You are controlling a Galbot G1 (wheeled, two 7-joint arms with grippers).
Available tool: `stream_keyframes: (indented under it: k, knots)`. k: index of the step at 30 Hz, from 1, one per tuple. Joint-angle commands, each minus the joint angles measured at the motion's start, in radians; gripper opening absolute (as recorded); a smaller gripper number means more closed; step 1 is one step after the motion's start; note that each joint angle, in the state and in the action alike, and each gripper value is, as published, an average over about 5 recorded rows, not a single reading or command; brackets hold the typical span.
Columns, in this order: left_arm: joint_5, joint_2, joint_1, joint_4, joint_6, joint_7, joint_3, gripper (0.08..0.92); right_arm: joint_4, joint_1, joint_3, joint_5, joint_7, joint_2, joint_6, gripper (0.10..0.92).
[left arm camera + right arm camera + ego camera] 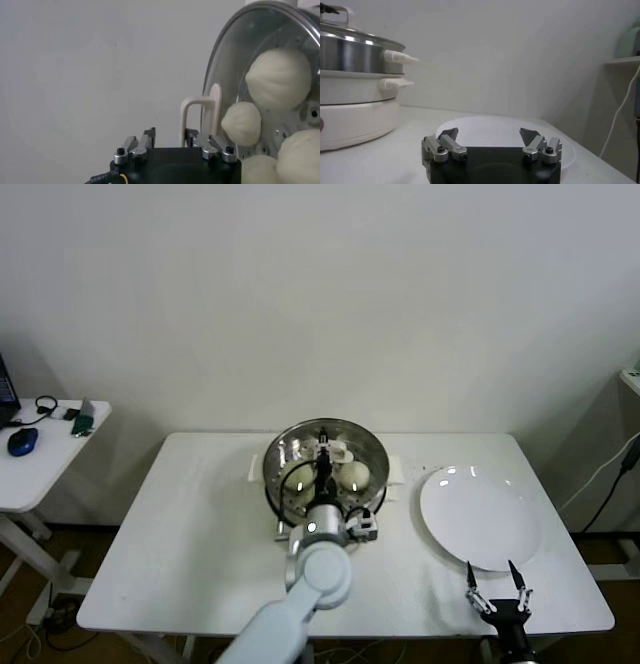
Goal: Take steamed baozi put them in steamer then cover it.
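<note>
The white table (200, 524) carries everything, and the steamer (285, 452) stands near the middle of its far edge, a shiny basket on a cream base, placed where the left arm can reach it from the near edge. The glass lid (365, 446) is on the steamer, its metal rim seated around the basket, so the covering step looks all but done; in the left wrist view the buns show through the glass. The plate (480, 514) lies towards the right edge, close beside the steamer and bare, which fits its job as the place the food came from.

Inside the steamer, under the lid, sit the buns (354, 476); the left wrist view shows four of them (278, 78) packed close together, so the loading part appears finished.

The left gripper (323, 456) hangs over the centre of the lid, right at the cream handle (196, 117). From the wrist camera its fingers (141, 145) stand apart, one on each side of the handle with a gap showing, so it is spread and gripping nothing. My reading is that it is letting the lid rest on its own weight. The likely next need is only to lift clear without knocking the handle.

The right gripper (497, 594) waits at the near edge, close to the right corner, just by the plate's near rim, fingers spread wide and holding nothing.
</note>
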Motion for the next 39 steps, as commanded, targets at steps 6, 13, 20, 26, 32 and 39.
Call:
stream_keyframes:
  k: [6,13,20,26,32,39]
  knots:
    - [-0.202,0.156,0.104,-0.282,0.048,0.025,0.019,0.589,0.016,0.019,-0.005,0.031,0.011,-0.026,-0.053,0.823]
    - [-0.502,0.216,0.254,-0.433,-0.006,-0.180,-0.086,0.784,0.038,0.024,-0.026,0.061,0.025,-0.035,-0.062,0.823]
    - [-0.895,0.251,0.404,-0.516,-0.208,-0.430,-0.342,0.822,0.071,0.036,-0.033,0.054,0.034,-0.037,-0.065,0.823]
    - [-1.255,0.248,0.530,-0.512,-0.500,-0.479,-0.627,0.823,0.084,0.034,-0.035,0.029,0.035,-0.035,-0.064,0.823]
    - [-1.582,0.214,0.617,-0.382,-0.729,-0.384,-0.831,0.823,0.081,0.031,-0.035,0.027,0.035,-0.035,-0.054,0.823]
    - [-1.799,0.227,0.670,-0.128,-0.942,-0.260,-0.886,0.823,0.073,0.035,-0.034,0.022,0.027,-0.038,-0.050,0.823]
